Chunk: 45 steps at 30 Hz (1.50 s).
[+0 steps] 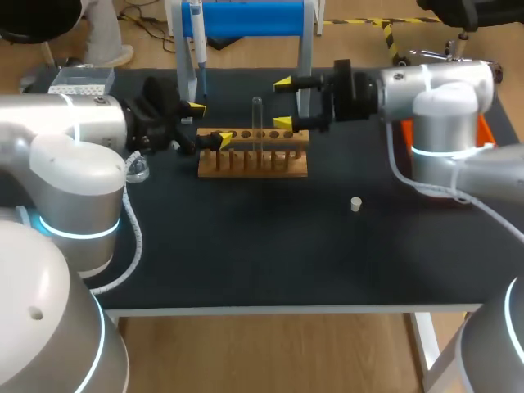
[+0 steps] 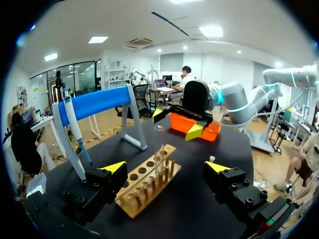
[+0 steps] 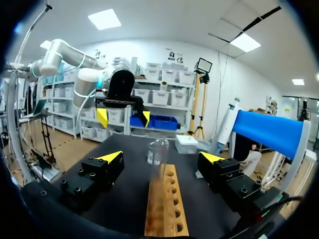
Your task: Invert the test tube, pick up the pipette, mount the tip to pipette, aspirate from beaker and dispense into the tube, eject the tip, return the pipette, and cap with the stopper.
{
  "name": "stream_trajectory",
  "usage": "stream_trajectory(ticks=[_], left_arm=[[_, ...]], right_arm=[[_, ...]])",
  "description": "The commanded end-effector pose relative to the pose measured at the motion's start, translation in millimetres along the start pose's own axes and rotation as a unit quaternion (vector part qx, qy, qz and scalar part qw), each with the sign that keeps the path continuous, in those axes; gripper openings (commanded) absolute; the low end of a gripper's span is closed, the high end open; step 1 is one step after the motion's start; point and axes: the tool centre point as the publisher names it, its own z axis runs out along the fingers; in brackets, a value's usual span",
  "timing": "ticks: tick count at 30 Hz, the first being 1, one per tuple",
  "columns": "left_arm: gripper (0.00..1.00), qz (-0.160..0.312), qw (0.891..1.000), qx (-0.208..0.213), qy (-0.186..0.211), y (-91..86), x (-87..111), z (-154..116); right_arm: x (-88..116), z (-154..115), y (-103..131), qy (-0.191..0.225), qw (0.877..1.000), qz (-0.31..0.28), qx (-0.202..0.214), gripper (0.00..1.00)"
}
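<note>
A clear test tube (image 1: 257,123) stands upside down in the wooden rack (image 1: 252,160) at the middle back of the table. My left gripper (image 1: 210,123) hovers open at the rack's left end, the tube (image 2: 160,168) ahead of its fingers. My right gripper (image 1: 283,103) is open just right of the tube, above the rack's right end, with the tube (image 3: 158,162) ahead between its fingers, untouched. The pipette (image 1: 196,41) hangs on the blue stand (image 1: 246,18) behind. A small white stopper (image 1: 355,204) lies on the mat to the right. A glass beaker (image 1: 137,169) sits by my left arm.
A clear tip box (image 1: 80,79) is at the back left corner. An orange bin (image 1: 483,131) sits at the right edge behind my right arm. The black mat (image 1: 270,246) covers the table in front of the rack.
</note>
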Motion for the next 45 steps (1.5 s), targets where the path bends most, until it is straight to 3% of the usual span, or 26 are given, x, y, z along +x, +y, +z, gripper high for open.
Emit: stream_trajectory(ticks=[1, 16, 36, 37, 39, 42, 45], left_arm=[[1.00, 0.000, 1.000, -0.001, 0.001, -0.4, -0.4, 0.7], [1.00, 0.000, 1.000, -0.001, 0.001, -0.4, -0.4, 0.7], [1.00, 0.000, 1.000, -0.001, 0.001, -0.4, -0.4, 0.7], [1.00, 0.000, 1.000, -0.001, 0.001, -0.4, -0.4, 0.7], [1.00, 0.000, 1.000, -0.001, 0.001, -0.4, -0.4, 0.7], [1.00, 0.000, 1.000, -0.001, 0.001, -0.4, -0.4, 0.7], [1.00, 0.000, 1.000, -0.001, 0.001, -0.4, -0.4, 0.7]], right_arm=[[-10.7, 10.7, -8.8, 0.054, 0.998, 0.006, -0.020, 1.00], [-10.9, 34.6, -17.0, 0.081, 0.995, 0.041, -0.036, 1.00], [-1.1, 47.8, -17.5, 0.078, 0.993, 0.059, -0.059, 1.00], [-1.0, 47.9, -17.4, 0.078, 0.993, 0.059, -0.060, 0.98], [-0.6, 48.2, -17.0, 0.078, 0.993, 0.060, -0.061, 0.72], [0.3, 48.5, -16.9, 0.078, 0.993, 0.060, -0.061, 0.50], [0.8, 49.2, -17.3, 0.075, 0.994, 0.058, -0.059, 0.49]])
